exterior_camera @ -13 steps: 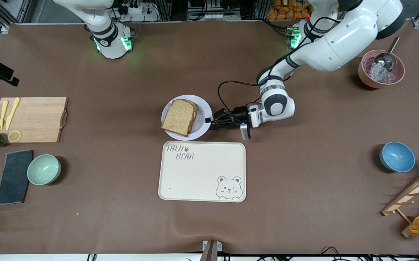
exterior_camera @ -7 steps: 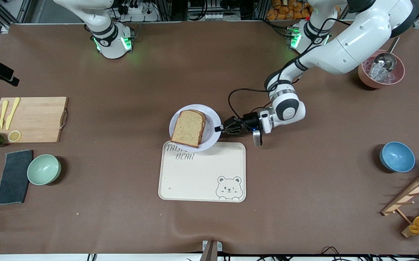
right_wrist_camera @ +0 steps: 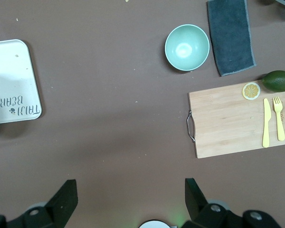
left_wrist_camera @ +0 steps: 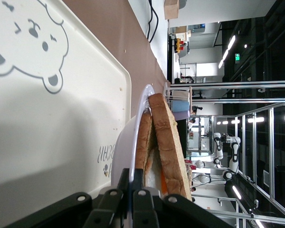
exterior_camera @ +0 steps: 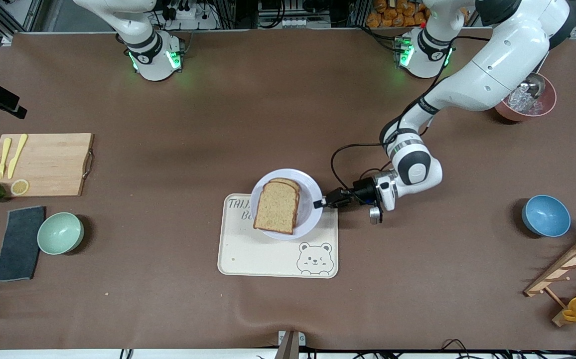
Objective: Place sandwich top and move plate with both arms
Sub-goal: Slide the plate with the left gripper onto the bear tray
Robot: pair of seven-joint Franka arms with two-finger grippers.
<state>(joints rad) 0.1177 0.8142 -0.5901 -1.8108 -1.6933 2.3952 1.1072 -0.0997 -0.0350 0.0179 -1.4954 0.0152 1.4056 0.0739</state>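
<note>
The lavender-white plate (exterior_camera: pixel 310 190) is over the cream bear tray (exterior_camera: pixel 278 254), at the tray's edge farther from the front camera. The sandwich top (exterior_camera: pixel 277 207), a plain brown slice, lies on a lower slice on the plate. My left gripper (exterior_camera: pixel 320 203) is shut on the plate's rim at the side toward the left arm's end. In the left wrist view the left gripper (left_wrist_camera: pixel 137 173) pinches the rim (left_wrist_camera: pixel 138 118), with the sandwich top (left_wrist_camera: pixel 168 137) above the tray (left_wrist_camera: pixel 47 133). My right gripper (right_wrist_camera: pixel 128 190) is open, high over bare table, at the left edge of the front view.
A cutting board (exterior_camera: pixel 44 162) with yellow cutlery, lemons and an avocado, a green bowl (exterior_camera: pixel 60 233) and a dark cloth (exterior_camera: pixel 19 243) lie toward the right arm's end. A blue bowl (exterior_camera: pixel 545 215), a pink ice bowl (exterior_camera: pixel 524 102) and a wooden rack (exterior_camera: pixel 572 274) lie toward the left arm's end.
My left gripper has carried the plate with the sandwich from the bare table toward the front camera and onto the tray area. The right arm has not moved.
</note>
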